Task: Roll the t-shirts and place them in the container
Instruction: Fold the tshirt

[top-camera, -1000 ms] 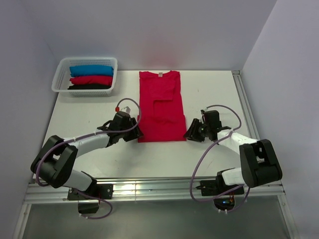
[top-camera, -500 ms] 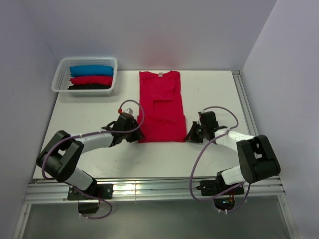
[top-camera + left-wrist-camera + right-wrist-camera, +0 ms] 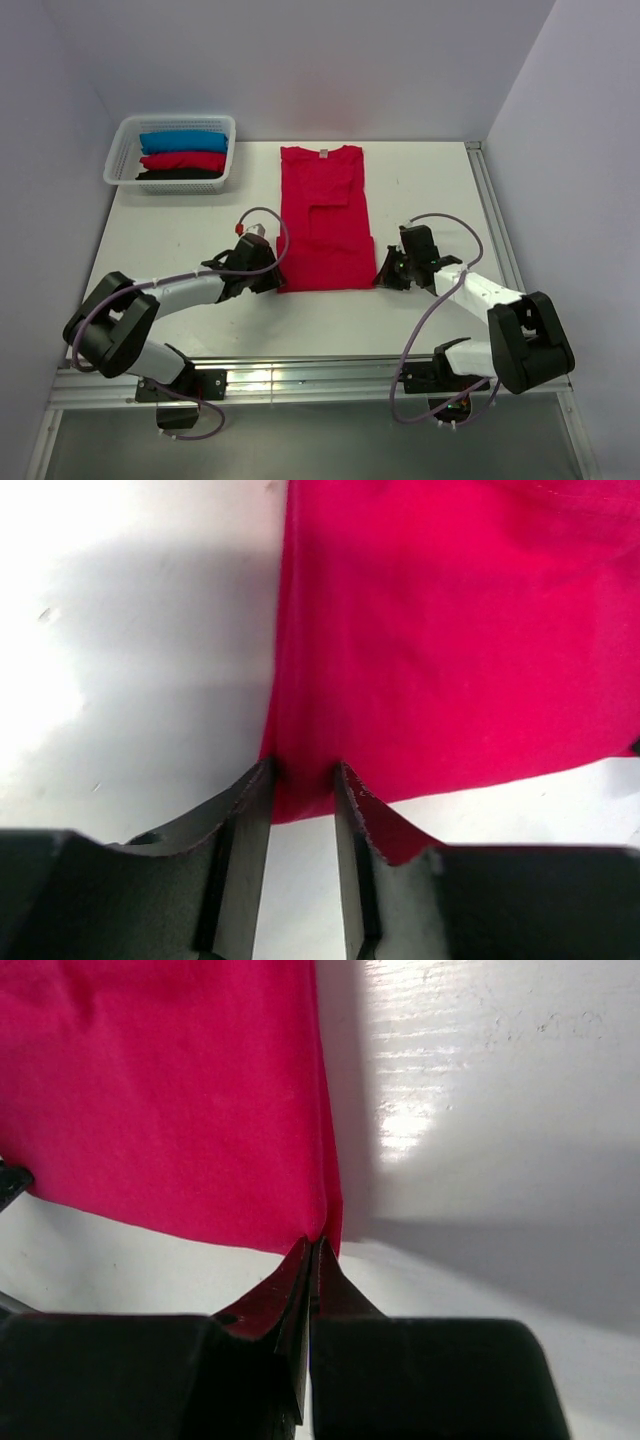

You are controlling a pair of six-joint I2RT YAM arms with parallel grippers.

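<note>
A white surface (image 3: 420, 190) fills the middle of the overhead view, matte and faintly scuffed. Pale lilac-grey walls close it in at the back (image 3: 330, 70), left (image 3: 45, 150) and right (image 3: 570, 150), meeting in a corner at the far right. A metal rail (image 3: 495, 220) runs along the right edge, another (image 3: 300, 385) along the near edge. Light is soft, with bright glare on the near rail.

From above I can't see either tool's tips; both wrist views cut the red shirt (image 3: 450, 640) off at the top.
</note>
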